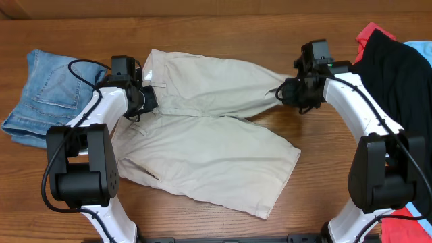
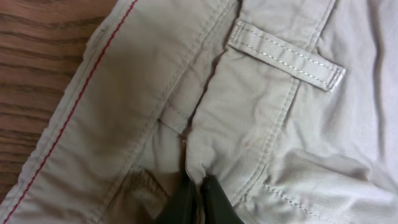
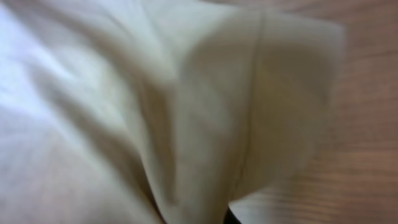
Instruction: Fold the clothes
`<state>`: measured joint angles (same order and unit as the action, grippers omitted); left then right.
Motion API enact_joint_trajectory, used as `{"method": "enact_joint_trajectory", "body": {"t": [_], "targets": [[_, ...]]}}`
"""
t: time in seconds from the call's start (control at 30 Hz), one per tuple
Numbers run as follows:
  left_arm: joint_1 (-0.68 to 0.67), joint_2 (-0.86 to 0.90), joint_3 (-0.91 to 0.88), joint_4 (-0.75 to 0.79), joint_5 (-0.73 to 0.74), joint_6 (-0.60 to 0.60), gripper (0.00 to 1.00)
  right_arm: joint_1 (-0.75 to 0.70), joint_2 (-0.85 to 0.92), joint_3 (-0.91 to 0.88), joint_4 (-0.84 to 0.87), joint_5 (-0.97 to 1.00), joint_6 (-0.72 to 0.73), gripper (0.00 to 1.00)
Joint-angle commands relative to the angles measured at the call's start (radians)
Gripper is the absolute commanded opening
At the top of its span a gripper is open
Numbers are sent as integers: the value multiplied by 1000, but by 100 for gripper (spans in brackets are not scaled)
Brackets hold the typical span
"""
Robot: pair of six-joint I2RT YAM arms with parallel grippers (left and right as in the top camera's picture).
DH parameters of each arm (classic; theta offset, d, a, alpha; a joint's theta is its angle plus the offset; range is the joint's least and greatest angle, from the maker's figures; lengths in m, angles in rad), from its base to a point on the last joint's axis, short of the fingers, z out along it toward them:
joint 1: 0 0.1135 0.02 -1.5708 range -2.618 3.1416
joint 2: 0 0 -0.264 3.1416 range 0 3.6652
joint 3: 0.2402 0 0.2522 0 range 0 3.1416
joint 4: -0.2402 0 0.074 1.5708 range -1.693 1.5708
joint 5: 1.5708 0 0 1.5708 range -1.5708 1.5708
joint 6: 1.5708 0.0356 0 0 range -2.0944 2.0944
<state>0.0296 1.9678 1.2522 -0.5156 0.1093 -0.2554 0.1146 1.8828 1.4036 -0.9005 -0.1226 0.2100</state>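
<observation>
On the table [image 1: 223, 30], beige shorts [image 1: 209, 145] are spread flat. At their waistband [image 1: 152, 75], a fold is pinched between the closed fingers of the left gripper [image 1: 144, 100]. The hem [image 1: 275, 82] of their upper leg is clamped by the right gripper [image 1: 287, 91]. Jeans [image 1: 40, 94] are piled left of the shorts, a black garment [image 1: 391, 74] right of them.

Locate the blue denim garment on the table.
Overhead view: the blue denim garment lies on the table's left side, with the left arm between it and the khaki shorts.
</observation>
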Motion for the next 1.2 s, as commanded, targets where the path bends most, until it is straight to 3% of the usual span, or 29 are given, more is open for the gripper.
{"method": "enact_joint_trajectory", "body": {"t": [0.0,0.07,0.27,0.33,0.4,0.47,0.6,1.0,1.07,1.17], "targets": [[3,7,6,-11,-17,6,5,-10,-8,5,-110,108,7,13],[3,7,6,-11,-16,6,6,-10,-8,5,-169,106,7,22],[3,7,6,-11,-16,6,7,-10,-8,5,-295,108,6,27],[3,7,6,-11,-16,6,8,-11,-8,5,-283,115,7,27],[3,7,6,-11,-16,6,9,-11,-8,5,-223,132,7,38],[3,7,6,-11,-16,6,10,-15,-8,5,-139,149,7,42],[3,7,6,-18,-16,7,12,-17,-8,5,-41,147,8,42],[4,7,6,-30,-16,9,19,-17,102,3,43,103,6,45],[4,7,6,-30,-16,9,19,-17,132,3,95,103,3,40],[4,7,6,-30,-16,9,20,-17,169,3,185,103,4,11]]}}
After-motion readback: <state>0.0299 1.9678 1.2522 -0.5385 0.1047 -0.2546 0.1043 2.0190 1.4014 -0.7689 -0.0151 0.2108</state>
